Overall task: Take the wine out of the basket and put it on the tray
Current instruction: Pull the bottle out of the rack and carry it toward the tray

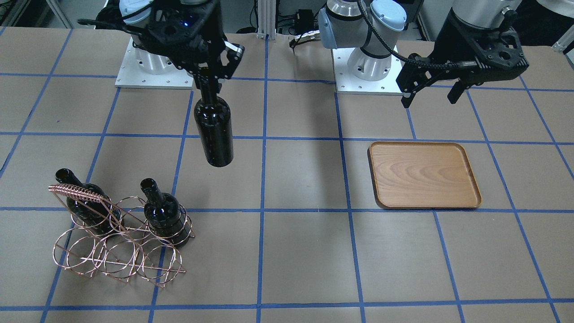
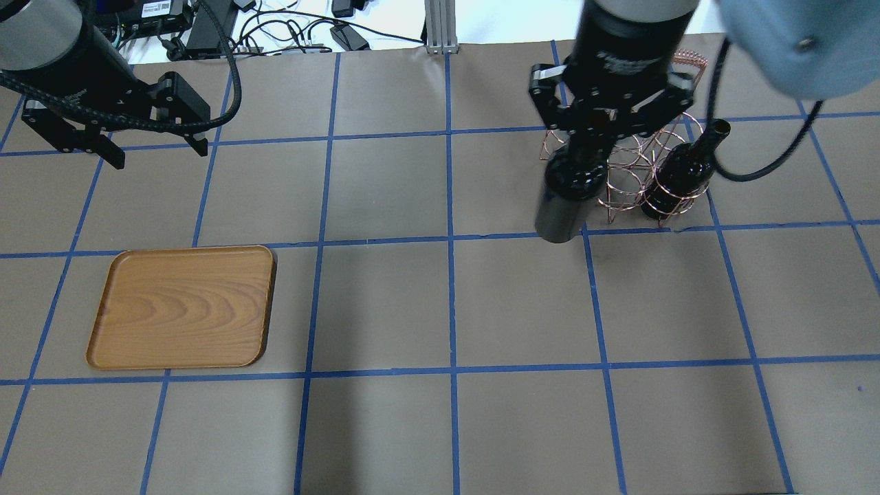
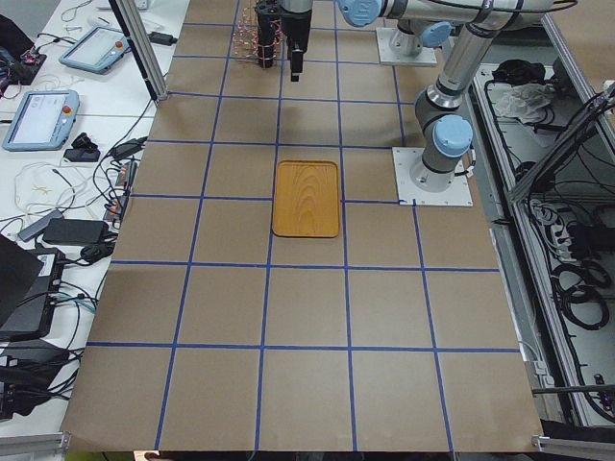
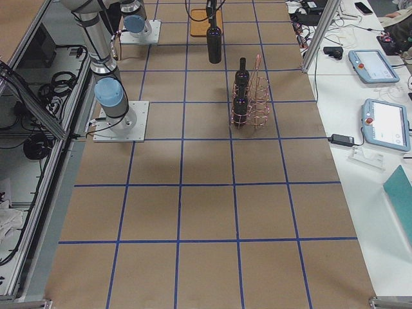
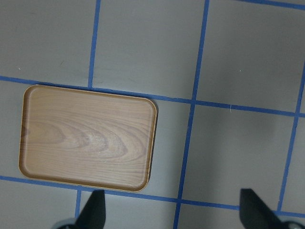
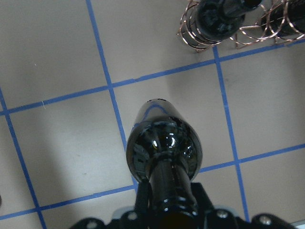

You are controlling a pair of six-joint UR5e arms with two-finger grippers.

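Over the paper-covered table (image 1: 305,251), the wooden tray (image 1: 423,175) lies bare and well off to the left of the right gripper (image 1: 209,83), probably kept apart so a bottle can be set down without crowding. The copper wire basket (image 1: 78,191) stands beyond that gripper, farther from the robot and a little to its right, with two bottles (image 1: 163,213) upright in its rings. The wine (image 1: 214,130) hangs directly beneath the right gripper, whose fingers are closed tight on the neck. That hold seems chosen to keep the body vertical, off the table and clear of the wire. The bottle is near-black, glossy and unlabelled, with a short neck and rounded shoulders that catch the room lights. The left gripper (image 1: 430,96) hovers near the tray, its fingers spread wide and holding nothing, with the tray below and just ahead of its fingertips.
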